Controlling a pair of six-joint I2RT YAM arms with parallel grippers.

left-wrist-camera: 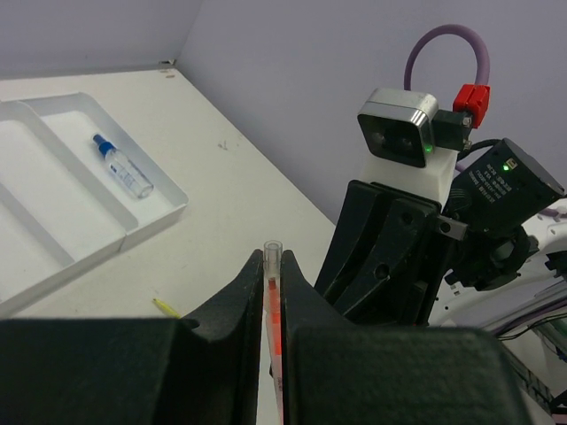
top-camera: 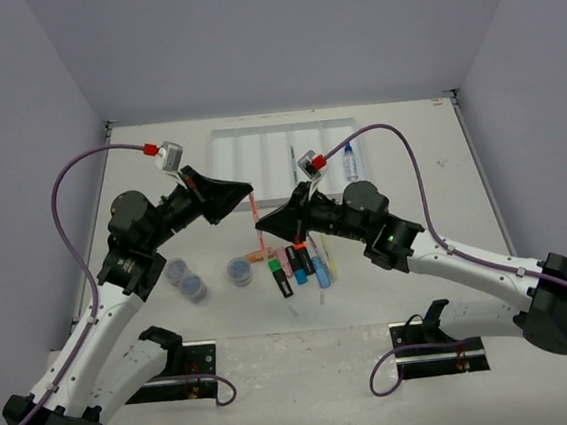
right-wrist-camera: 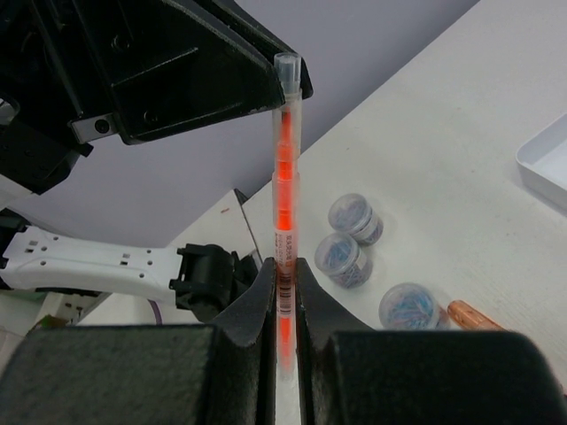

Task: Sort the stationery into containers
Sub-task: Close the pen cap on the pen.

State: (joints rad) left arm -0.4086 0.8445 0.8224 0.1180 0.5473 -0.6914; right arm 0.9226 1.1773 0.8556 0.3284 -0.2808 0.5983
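Going left to right: three small clear tubs (top-camera: 194,287) with blue stuff inside are parked on the table (top-camera: 160,184), near-left of the middle. Two are touching or nearly so, and the third is set a bit apart to the right.

Just far and right of them, the left gripper (top-camera: 247,192) is clenched on a thin pen (top-camera: 254,213), a clear barrel with a red-orange core. In the left wrist view the clear end cap is seen poking out just past the fingers (left-wrist-camera: 244,305).

The same pen is grasped lower down by the right gripper (top-camera: 263,225), right at the barcode label, so it's pinched by both at once. It's held in the air, off the table, between the two sets of jaws and well near of the tray.

Under and just right of the pen, a bunch of chunky highlighters (top-camera: 299,269) is laid on the table: orange, green, pink, blue and black-bodied ones, packed side by side and partly hidden by the right gripper.

At the far middle the white tray (top-camera: 228,158) is found, its long compartments running near to far. A blue-capped bottle (top-camera: 349,164) is lying in the rightmost one.
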